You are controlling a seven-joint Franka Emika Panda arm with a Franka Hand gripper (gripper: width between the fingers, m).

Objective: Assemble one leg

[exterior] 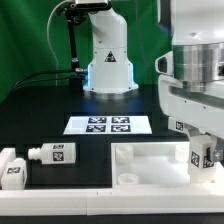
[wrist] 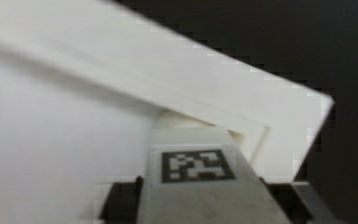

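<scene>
Progress, as I judge it, is at the seating stage: I have one leg (exterior: pixel 203 153) clamped in the gripper (exterior: pixel 203 160), carried over the panel (exterior: pixel 150 165), and it is in its socket now. In the wrist view the leg (wrist: pixel 197 160) sits between the two dark fingers (wrist: pixel 126 200), tag facing the camera, its far end against the panel (wrist: pixel 87 110) near a corner. So picking up looks done; turning the leg home looks to be what is left.

In the exterior view, nearest me, the panel lies on the table (exterior: pixel 90 150) at about 5 o'clock, with a round socket (exterior: pixel 124 154) showing at its near corner on the view's left. The held leg stands upright over the panel's end at 4 o'clock, directly beneath the wrist. Two spare legs lie on the table at 8 o'clock, one (exterior: pixel 52 153) with its stub pointing toward another (exterior: pixel 12 168) at the frame edge, well apart from the gripper. Farther back, at the middle, lies the marker board (exterior: pixel 108 125), and beyond it, at 12 o'clock, the arm's base (exterior: pixel 107 60).
</scene>
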